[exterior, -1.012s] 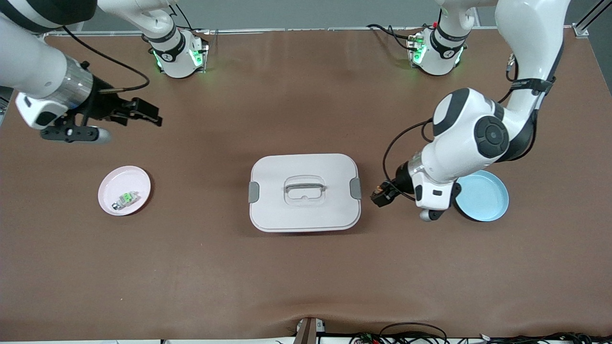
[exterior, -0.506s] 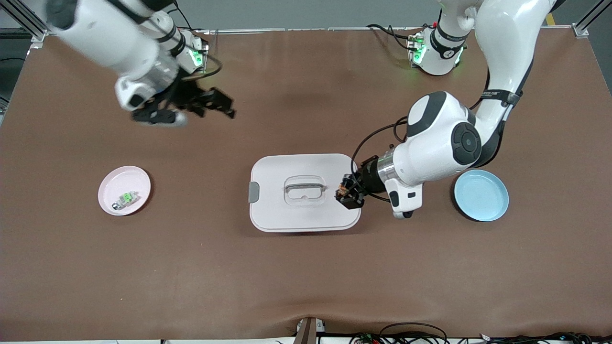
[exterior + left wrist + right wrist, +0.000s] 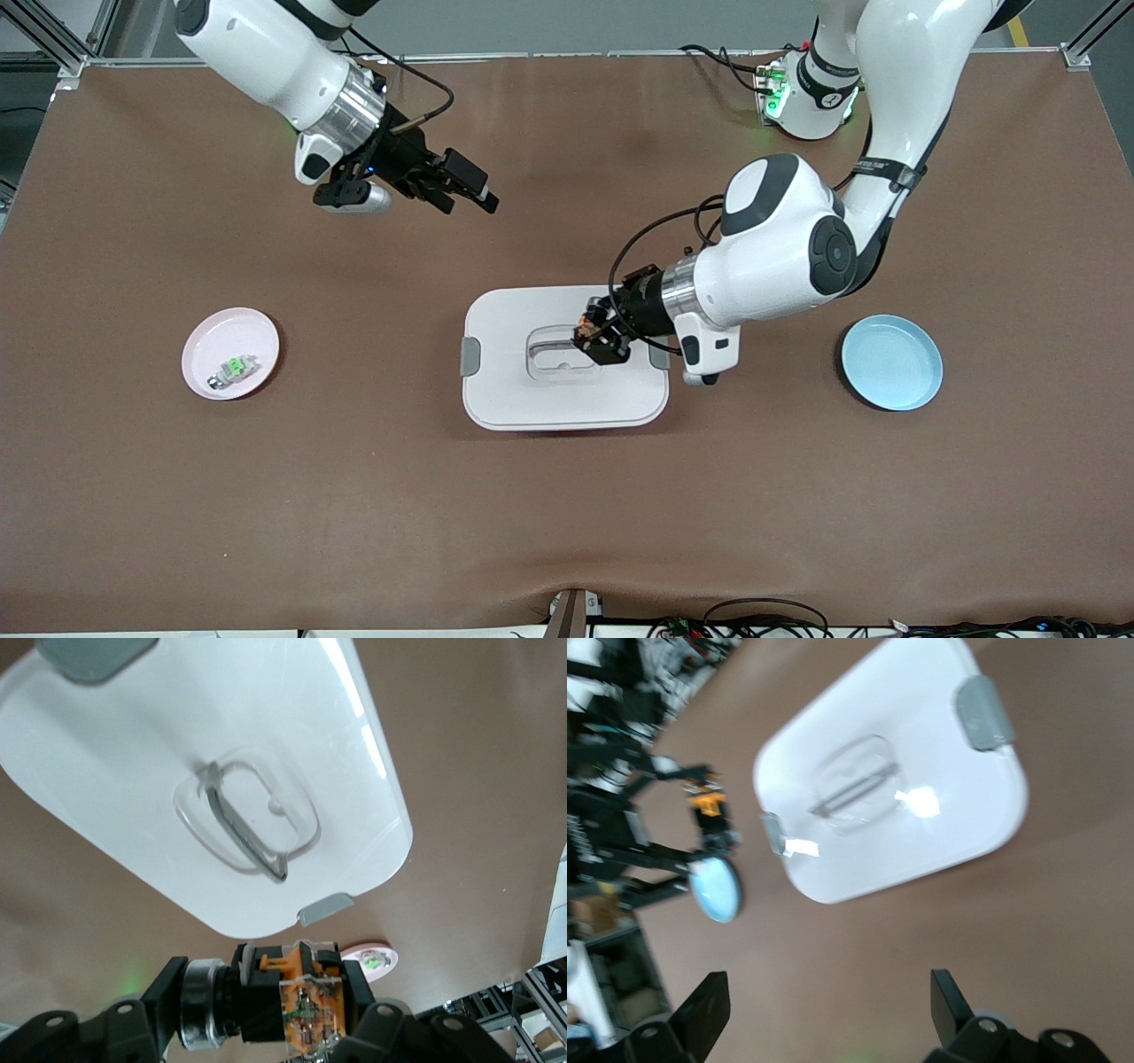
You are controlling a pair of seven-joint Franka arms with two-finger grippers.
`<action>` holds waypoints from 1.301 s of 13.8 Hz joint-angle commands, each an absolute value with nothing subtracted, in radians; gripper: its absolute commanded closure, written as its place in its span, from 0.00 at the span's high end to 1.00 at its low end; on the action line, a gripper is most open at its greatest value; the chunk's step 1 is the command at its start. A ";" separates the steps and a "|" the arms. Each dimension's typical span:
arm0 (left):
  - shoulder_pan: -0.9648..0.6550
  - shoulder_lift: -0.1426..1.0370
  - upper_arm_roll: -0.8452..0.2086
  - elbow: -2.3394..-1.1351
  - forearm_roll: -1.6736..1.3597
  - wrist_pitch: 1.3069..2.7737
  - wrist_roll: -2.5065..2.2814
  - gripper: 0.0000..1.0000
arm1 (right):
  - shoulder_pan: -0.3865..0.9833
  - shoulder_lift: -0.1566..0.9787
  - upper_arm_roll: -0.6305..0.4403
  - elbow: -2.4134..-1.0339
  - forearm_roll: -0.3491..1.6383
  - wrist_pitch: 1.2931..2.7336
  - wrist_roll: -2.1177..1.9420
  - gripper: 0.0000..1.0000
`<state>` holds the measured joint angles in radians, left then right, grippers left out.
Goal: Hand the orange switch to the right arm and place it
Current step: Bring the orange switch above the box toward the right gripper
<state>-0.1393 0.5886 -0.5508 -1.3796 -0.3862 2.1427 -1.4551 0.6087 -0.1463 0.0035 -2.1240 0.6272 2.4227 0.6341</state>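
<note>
The orange switch (image 3: 586, 332), a tiny black block with an orange face, is pinched in my left gripper (image 3: 595, 340), which is shut on it just above the handle of the white lidded box (image 3: 532, 394). In the left wrist view the switch (image 3: 306, 1005) fills the gap between the black fingers (image 3: 372, 1014), with the box lid (image 3: 133, 797) below. My right gripper (image 3: 468, 190) hangs open over bare brown table and holds nothing. The right wrist view shows its fingertips (image 3: 713, 992) wide apart, with the switch (image 3: 704, 800) farther off.
A pink plate (image 3: 213, 337) holding a silver part with a green face (image 3: 233, 367) lies toward the right arm's end of the table. A light blue plate (image 3: 890, 363) lies toward the left arm's end. The box carries grey clasps (image 3: 470, 356).
My left gripper has carried the switch from beside the blue plate to over the box handle. The right arm has swung from its end of the table toward the middle, gripper still open.
</note>
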 commanded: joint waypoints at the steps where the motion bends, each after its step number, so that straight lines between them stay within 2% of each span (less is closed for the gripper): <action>1: -0.189 0.629 -0.549 -1.333 -0.429 2.152 -1.465 0.00 | 0.640 -0.098 -0.011 -2.125 0.719 2.502 0.525 1.00; 4: -0.193 0.644 -0.554 -1.335 -0.460 2.151 -1.462 0.00 | 0.614 -0.035 -0.018 -2.086 0.843 2.502 0.367 1.00; 8: -0.222 0.649 -0.554 -1.335 -0.477 2.151 -1.462 0.00 | 0.594 0.064 -0.018 -2.013 0.851 2.502 0.298 1.00; 13: -0.239 0.650 -0.552 -1.333 -0.479 2.152 -1.463 0.00 | 0.589 0.129 -0.018 -1.944 0.857 2.503 0.313 1.00; 18: -0.256 0.650 -0.554 -1.328 -0.479 2.155 -1.460 0.00 | 0.604 0.156 -0.017 -1.945 0.940 2.555 0.313 1.00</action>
